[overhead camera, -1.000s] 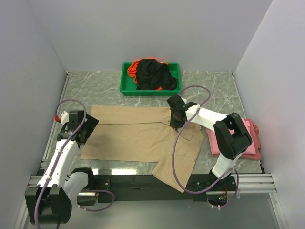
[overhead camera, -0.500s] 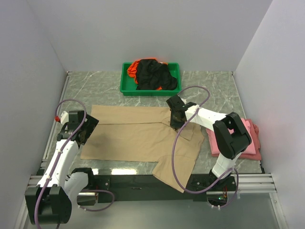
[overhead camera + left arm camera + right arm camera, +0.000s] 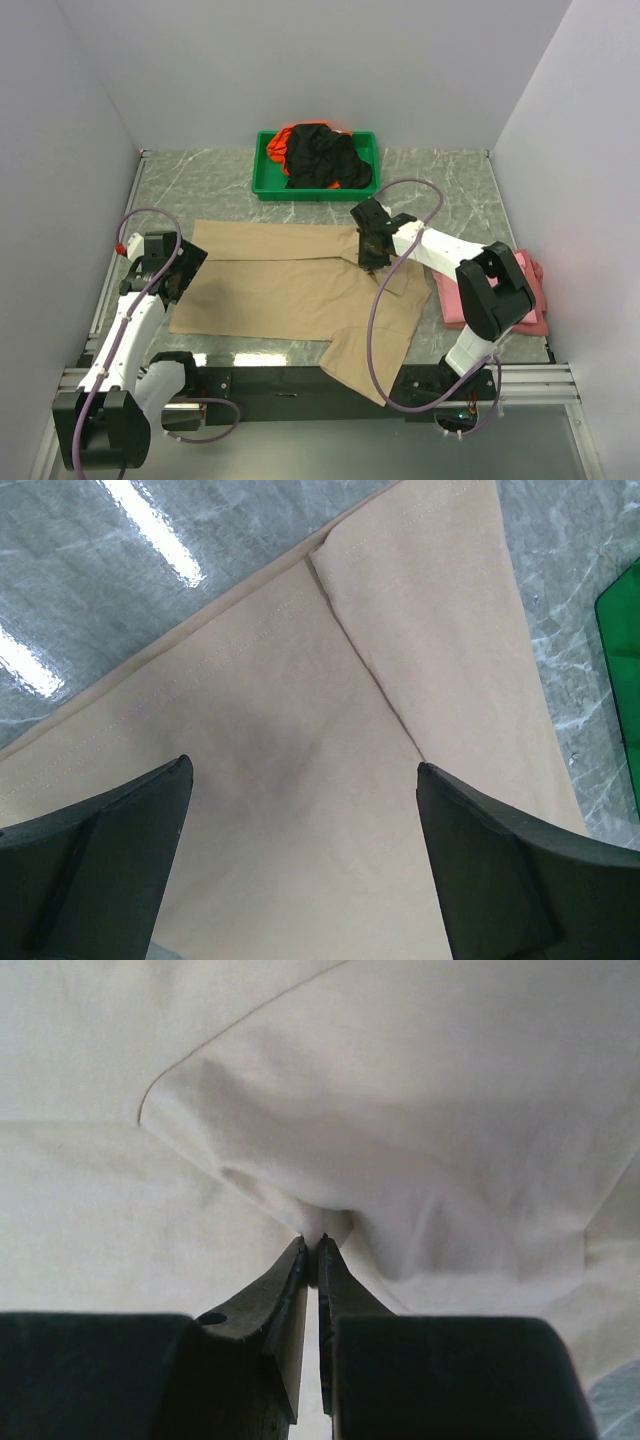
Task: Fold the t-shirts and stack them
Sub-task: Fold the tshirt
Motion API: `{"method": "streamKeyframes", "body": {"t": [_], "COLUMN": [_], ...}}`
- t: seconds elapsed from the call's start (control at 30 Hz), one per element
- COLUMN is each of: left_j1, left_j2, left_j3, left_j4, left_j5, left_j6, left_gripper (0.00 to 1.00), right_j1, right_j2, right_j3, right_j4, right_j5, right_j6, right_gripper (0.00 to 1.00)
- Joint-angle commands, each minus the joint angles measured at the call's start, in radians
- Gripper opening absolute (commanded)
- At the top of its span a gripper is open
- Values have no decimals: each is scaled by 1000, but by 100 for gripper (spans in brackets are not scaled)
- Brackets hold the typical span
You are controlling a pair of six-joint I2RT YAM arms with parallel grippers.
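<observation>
A large tan t-shirt point(image 3: 290, 285) lies spread on the marble table, one sleeve hanging toward the front edge. My right gripper point(image 3: 368, 262) is shut on a pinch of its cloth point(image 3: 325, 1222) near the right shoulder, the fabric puckered at the fingertips. My left gripper point(image 3: 178, 275) rests over the shirt's left edge, open wide, with flat tan cloth point(image 3: 300, 780) between its fingers point(image 3: 110, 840). A folded pink t-shirt point(image 3: 500, 290) lies at the right, partly behind my right arm. Black and orange t-shirts point(image 3: 322, 155) are heaped in the tray.
A green plastic tray point(image 3: 262, 180) stands at the back centre and shows at the right edge of the left wrist view as a green rim point(image 3: 620, 670). Grey walls close in on three sides. Bare marble point(image 3: 200, 190) lies left of the tray.
My right gripper has closed on the tan cloth and the right arm's elbow has shifted slightly right. The left arm has not moved.
</observation>
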Motion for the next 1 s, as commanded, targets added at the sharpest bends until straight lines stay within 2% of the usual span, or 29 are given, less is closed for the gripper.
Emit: {"method": "streamKeyframes", "body": {"t": [0.0, 0.53, 0.57, 0.83, 0.97], "left_j1": [-2, -2, -4, -4, -2], "left_j2": [-3, -3, -3, -5, -8], "left_j3": [21, 24, 24, 24, 27], "left_j4": [8, 1, 1, 1, 0], "left_j5": [9, 13, 11, 13, 20], "left_j6": [9, 11, 11, 9, 12], "left_gripper": [99, 99, 99, 99, 99], "right_j1": [18, 90, 93, 108, 96], "right_j2": [-51, -2, 4, -44, -149], "right_j3": [-5, 18, 22, 24, 35], "right_j4": [-30, -70, -82, -57, -85], "right_j5": [-49, -173, -166, -235, -141], "right_j6": [-15, 47, 50, 35, 12], "right_gripper": [11, 13, 17, 31, 51]}}
